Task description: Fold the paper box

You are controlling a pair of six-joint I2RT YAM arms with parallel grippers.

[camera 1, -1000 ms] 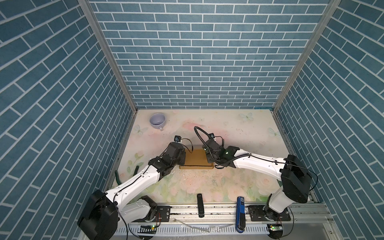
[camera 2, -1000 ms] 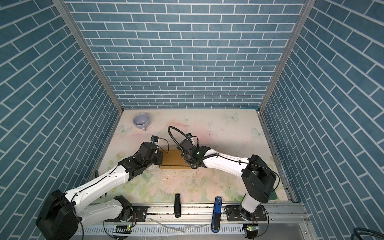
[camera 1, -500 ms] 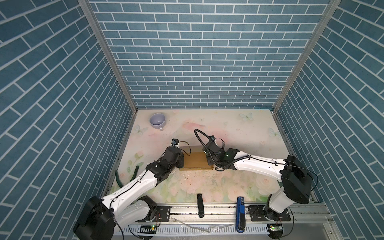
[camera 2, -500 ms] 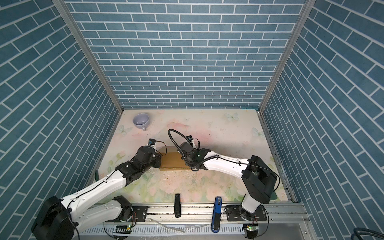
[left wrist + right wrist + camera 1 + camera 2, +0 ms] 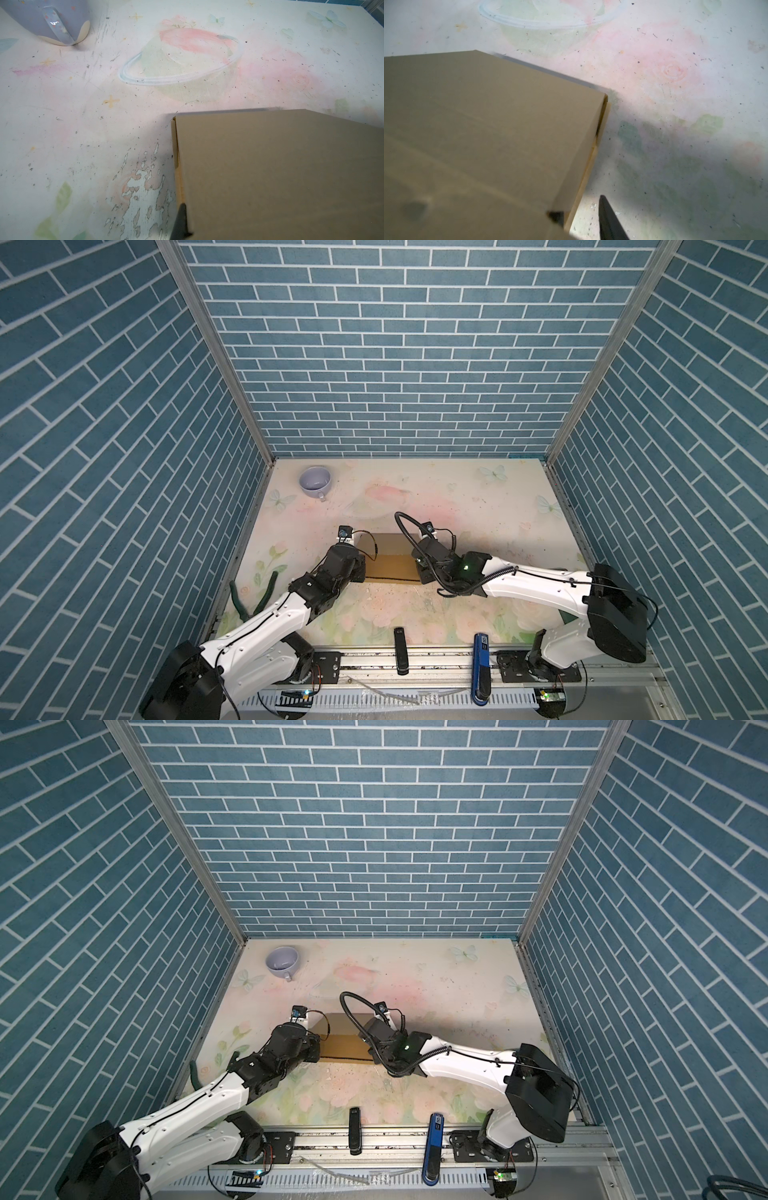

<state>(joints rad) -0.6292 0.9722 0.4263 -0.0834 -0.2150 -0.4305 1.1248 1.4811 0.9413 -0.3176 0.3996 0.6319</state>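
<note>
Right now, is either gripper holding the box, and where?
Probably the left one, by the box's left end wall. The right gripper straddles an end wall of the box, its outer finger clear of it. The left gripper is shut on the opposite end's wall, most likely pinching it.

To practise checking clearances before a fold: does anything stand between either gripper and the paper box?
Nothing visible does. The left gripper and right gripper sit at opposite ends of the paper box; the mug stands far off.

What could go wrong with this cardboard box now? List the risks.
The right gripper stands open beside the flat tan cardboard box; its layered side flaps show gaps, so it may spring open.
The shut left gripper sits at the box's opposite edge; a push could slide it.
</note>
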